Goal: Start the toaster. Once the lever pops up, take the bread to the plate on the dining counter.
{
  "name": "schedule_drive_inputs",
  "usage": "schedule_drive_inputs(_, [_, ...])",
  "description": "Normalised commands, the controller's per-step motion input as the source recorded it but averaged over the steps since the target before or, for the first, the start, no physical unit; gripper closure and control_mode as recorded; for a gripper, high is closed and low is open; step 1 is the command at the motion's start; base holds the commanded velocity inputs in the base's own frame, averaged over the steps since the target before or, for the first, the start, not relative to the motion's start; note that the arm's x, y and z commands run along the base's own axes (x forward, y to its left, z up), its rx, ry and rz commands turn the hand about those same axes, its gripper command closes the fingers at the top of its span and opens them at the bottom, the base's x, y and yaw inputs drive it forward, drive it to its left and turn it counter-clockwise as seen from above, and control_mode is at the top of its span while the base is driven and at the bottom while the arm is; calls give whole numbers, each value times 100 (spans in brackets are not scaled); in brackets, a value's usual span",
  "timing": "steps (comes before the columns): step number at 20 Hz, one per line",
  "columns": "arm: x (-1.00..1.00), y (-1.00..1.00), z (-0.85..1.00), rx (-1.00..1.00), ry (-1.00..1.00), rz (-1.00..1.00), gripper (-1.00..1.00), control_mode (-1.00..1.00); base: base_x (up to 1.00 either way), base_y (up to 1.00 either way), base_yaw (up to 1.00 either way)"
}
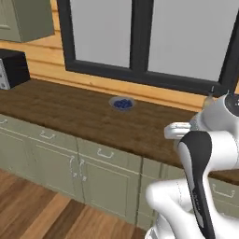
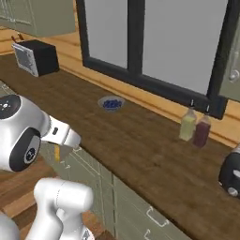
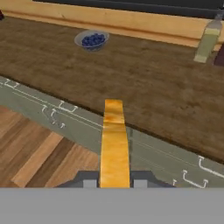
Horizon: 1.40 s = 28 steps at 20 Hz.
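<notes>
Nearest in the hand view, the bread (image 3: 114, 144) stands on edge between the fingers (image 3: 89, 183), which are clamped tight on its lower end; the tan-orange slice rises straight up the middle of that picture. In the right base view a sliver of it (image 2: 56, 152) hangs under the wrist, in front of the olive cabinet fronts (image 2: 136, 206) and clear of the table (image 2: 140, 150).

Past the slice runs the table's front edge, then a broad stretch of bare dark wood. Farther back sits a small grey bowl (image 3: 91, 40) with dark blue berries in it, alone near the back of the top (image 1: 122, 103). Off to the right of it, two bottles stand just beside each other against the window sill: a pale yellow-green one (image 2: 188, 124) and a dark red one (image 2: 202, 131).

At the far right edge of the right base view, the toaster (image 2: 230, 176) shows as a black rounded end with a pale dial. At the far left end, a dark boxy oven (image 2: 37, 57) sits near the wall. Behind it all, a big dark-framed window (image 1: 140, 37) over light wood panelling; below, a wood plank floor (image 1: 32, 210).
</notes>
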Motion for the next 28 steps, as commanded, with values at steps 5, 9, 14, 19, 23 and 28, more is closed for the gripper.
schedule_drive_inputs(5, [0, 0, 0, 0, 0, 0, 100, 100, 0, 99, 74])
schedule_drive_inputs(9, [0, 0, 0, 0, 0, 0, 100, 100, 0, 96, 76])
schedule_drive_inputs(14, [0, 0, 0, 0, 0, 0, 100, 100, 0, 98, 75])
schedule_drive_inputs(19, [0, 0, 0, 0, 0, 0, 100, 100, 1, 99, 73])
schedule_drive_inputs(23, [0, 0, 0, 0, 0, 0, 100, 100, 42, 83, 68])
schedule_drive_inputs(28, [0, 0, 0, 0, 0, 0, 100, 100, 99, 27, 52])
